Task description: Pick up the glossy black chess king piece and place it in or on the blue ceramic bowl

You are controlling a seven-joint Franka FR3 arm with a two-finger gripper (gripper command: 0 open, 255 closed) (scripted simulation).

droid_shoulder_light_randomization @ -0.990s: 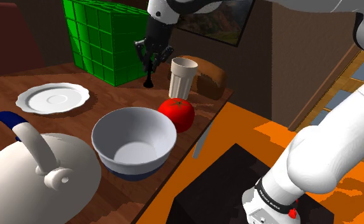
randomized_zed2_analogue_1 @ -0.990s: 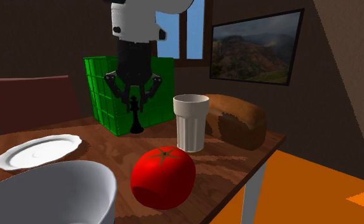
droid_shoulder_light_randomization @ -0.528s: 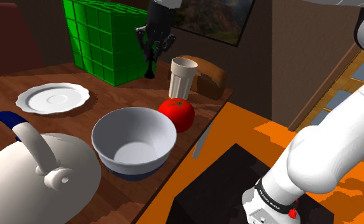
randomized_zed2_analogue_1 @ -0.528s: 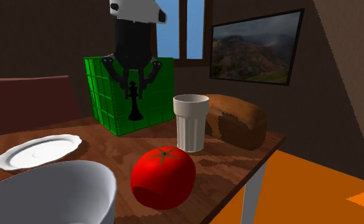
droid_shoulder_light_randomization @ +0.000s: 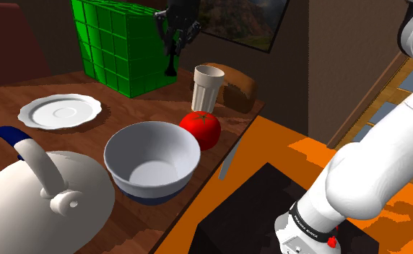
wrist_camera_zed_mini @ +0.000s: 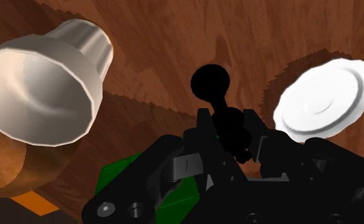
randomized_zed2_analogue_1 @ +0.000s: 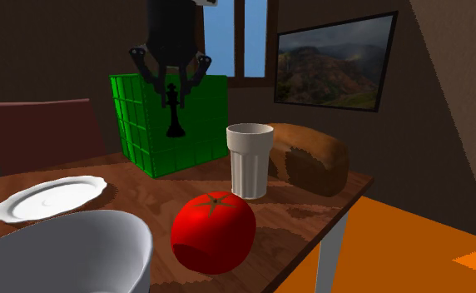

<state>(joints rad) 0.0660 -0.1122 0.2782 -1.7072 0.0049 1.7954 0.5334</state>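
Observation:
The black chess king point(randomized_zed2_analogue_1: 174, 112) hangs upright in the air in front of the green crate, with my black gripper point(randomized_zed2_analogue_1: 171, 93) shut on its top. In the shoulder view the king point(droid_shoulder_light_randomization: 171, 61) is well above the table, beyond the cup, held by the gripper point(droid_shoulder_light_randomization: 173, 43). In the wrist view the fingers point(wrist_camera_zed_mini: 205, 130) clasp the king point(wrist_camera_zed_mini: 217, 102), its round base pointing at the wooden table. The bowl point(droid_shoulder_light_randomization: 151, 159), white inside with a dark blue foot, stands near the table's front, beside the tomato.
A green crate point(droid_shoulder_light_randomization: 118, 40) stands at the back. A white cup point(droid_shoulder_light_randomization: 206, 88), a bread loaf point(droid_shoulder_light_randomization: 238, 88) and a red tomato point(droid_shoulder_light_randomization: 201, 128) lie near the table's right edge. A white plate point(droid_shoulder_light_randomization: 60, 110) and a large white kettle point(droid_shoulder_light_randomization: 42, 195) are at the left.
The gripper has risen steadily with the king, lifting it off the table to mid-height of the crate. Nothing else moved.

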